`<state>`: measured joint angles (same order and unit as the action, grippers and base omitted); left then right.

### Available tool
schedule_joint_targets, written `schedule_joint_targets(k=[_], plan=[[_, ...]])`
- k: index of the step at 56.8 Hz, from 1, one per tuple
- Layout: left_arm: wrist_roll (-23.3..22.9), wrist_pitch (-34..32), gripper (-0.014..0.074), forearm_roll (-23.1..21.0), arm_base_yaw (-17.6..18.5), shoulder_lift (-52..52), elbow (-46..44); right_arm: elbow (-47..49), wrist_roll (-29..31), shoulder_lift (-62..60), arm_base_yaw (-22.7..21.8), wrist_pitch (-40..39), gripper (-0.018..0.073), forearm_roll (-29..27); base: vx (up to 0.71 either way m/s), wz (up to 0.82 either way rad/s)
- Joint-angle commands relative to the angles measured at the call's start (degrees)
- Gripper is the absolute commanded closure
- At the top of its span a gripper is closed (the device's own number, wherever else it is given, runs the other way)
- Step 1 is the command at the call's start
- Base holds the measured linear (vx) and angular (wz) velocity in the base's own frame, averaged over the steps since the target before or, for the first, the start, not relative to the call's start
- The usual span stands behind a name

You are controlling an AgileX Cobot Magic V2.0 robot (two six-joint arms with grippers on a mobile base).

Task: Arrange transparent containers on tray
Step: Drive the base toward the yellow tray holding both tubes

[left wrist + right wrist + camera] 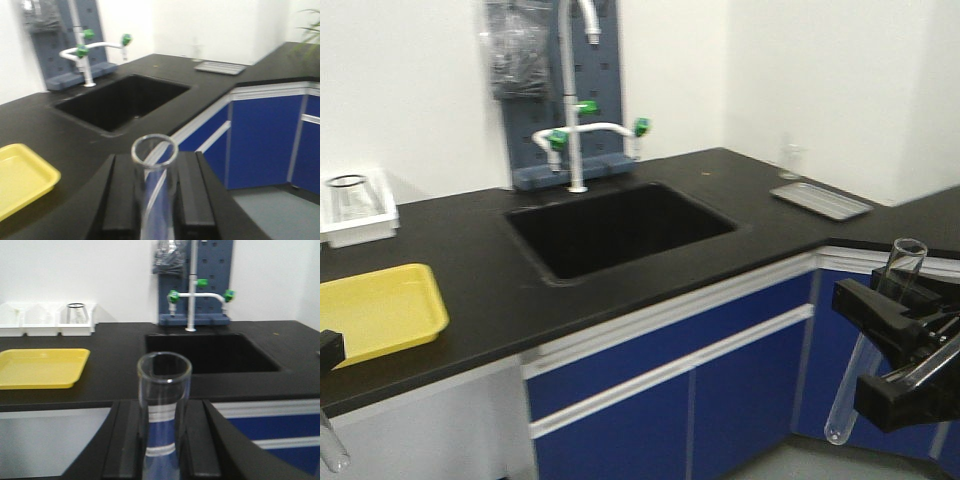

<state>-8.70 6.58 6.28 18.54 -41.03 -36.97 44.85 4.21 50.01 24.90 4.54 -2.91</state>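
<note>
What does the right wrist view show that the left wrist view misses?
Only right wrist: three white open bins, one holding a clear glass beaker. Only left wrist: a flat silver metal tray on the far counter. Both: the bright yellow plastic tray, black sink, and a clear glass test tube each in right hand and left hand.

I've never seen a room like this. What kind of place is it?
Probably a science lab: a deep black sink, a tall tap with green knobs, a glass test tube in the left claw, a second test tube in the right claw.
</note>
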Motion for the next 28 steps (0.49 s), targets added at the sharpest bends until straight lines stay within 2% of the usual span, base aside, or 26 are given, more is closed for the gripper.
schedule_joint_targets(k=[1,28], plan=[[-0.25,-4.51,0.0447,-0.36,0.26,0.30,-1.82,1.69,0.53,-0.60,-0.36,-5.13,0.0540,0.34,0.19,0.61],[-0.25,-4.44,0.0447,-0.36,0.26,0.30,-1.82,1.69,0.53,-0.60,-0.36,-5.07,0.0540,0.34,0.21,0.54]])
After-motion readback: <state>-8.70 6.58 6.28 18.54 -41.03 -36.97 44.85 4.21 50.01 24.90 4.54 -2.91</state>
